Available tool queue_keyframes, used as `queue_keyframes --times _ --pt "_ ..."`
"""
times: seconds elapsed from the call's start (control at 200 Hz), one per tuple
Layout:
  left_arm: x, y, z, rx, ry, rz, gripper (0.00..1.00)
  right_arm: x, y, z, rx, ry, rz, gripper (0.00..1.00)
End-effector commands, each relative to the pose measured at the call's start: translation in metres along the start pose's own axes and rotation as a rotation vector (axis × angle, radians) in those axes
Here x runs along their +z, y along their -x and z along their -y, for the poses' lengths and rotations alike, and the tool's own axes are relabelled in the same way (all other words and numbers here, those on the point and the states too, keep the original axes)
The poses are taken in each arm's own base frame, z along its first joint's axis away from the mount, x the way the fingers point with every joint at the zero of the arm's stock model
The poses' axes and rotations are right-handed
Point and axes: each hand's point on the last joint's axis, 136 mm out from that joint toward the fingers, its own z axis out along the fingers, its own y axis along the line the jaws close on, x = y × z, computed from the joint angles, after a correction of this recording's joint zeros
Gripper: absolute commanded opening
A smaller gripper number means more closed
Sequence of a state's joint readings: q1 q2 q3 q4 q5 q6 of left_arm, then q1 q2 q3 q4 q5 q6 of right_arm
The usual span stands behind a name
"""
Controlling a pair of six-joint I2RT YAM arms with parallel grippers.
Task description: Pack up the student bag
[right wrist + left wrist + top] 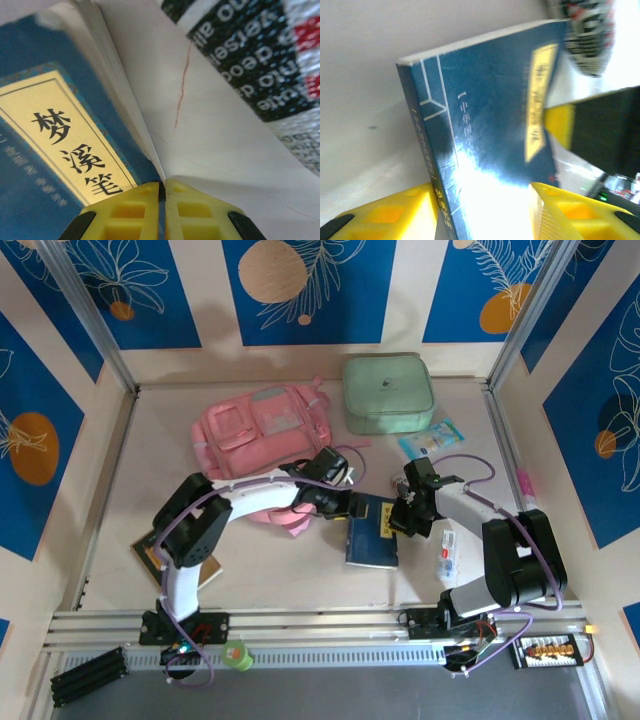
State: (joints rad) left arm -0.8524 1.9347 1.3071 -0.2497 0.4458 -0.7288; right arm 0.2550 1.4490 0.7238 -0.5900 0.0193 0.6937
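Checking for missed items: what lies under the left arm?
A brown book shows beneath its elbow, the pink backpack beneath its forearm; the arm hides parts of both.

On the table (300, 585), the student bag (262, 428) lies rear of centre, towards the left. The zip case (388, 392) sits behind and to its right, with a packet (430, 437) just before the case. A book (370, 542) lies before the bag. The left gripper (352, 504) is at the book's rear-left corner and the right gripper (398, 523) at its right edge. A tube (447, 558) lies right of the book. A notebook (147, 552) lies near left, partly under the left arm.
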Motion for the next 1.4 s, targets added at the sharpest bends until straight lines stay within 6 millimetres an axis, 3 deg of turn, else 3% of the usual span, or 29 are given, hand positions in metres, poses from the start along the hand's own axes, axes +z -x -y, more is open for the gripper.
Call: queue_keyframes --times 0.0,0.38,0.59,0.77,0.81,0.97,1.18,1.395 --pt "-0.011 -0.005 0.05 0.089 -0.208 0.008 0.49 0.008 -0.006 -0.005 0.011 0.013 -0.021 0.1" --pt "-0.009 -0.002 0.031 0.089 -0.13 0.056 0.42 0.007 -0.007 -0.001 0.026 0.004 -0.004 0.1" --pt "-0.015 0.004 0.021 0.078 -0.081 0.102 0.25 -0.003 -0.001 -0.004 0.019 0.027 0.056 0.13" --pt "-0.031 0.017 0.018 0.064 -0.076 0.167 0.05 -0.037 0.015 -0.021 -0.006 0.137 0.188 0.29" --pt "-0.038 0.022 0.02 0.065 -0.083 0.189 0.0 -0.048 0.019 -0.027 -0.015 0.181 0.222 0.35" --pt "-0.073 0.054 0.033 0.097 -0.107 0.328 0.0 -0.083 0.033 -0.053 -0.069 0.346 0.32 0.56" --pt "-0.129 0.104 0.043 0.082 -0.126 0.536 0.0 -0.113 0.039 -0.083 -0.096 0.513 0.335 0.66" --pt "-0.184 0.146 0.039 -0.043 -0.208 0.738 0.0 -0.144 0.04 -0.118 -0.125 0.729 0.335 0.77"
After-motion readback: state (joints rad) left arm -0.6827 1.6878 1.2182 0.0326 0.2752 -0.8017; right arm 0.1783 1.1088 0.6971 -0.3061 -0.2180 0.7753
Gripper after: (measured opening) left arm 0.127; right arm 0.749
